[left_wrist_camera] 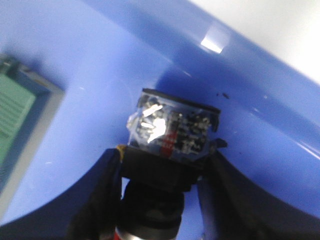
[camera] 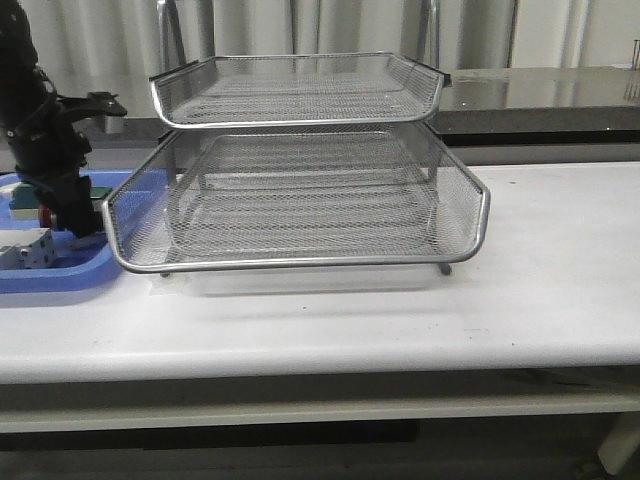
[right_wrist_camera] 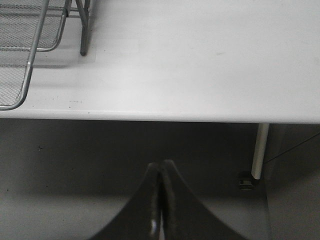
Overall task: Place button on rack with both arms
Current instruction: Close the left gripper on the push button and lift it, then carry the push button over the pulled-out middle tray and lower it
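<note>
Button [left_wrist_camera: 167,145] held lengthwise in left gripper [left_wrist_camera: 160,200], clear block outward; right gripper [right_wrist_camera: 159,210] closed, empty.

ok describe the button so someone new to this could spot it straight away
Look left of the rack to the blue tray at the table's left edge. The button sits there between the left gripper jaws. It has a clear-cased rear block on a black collar, unlike the green block beside it.
</note>
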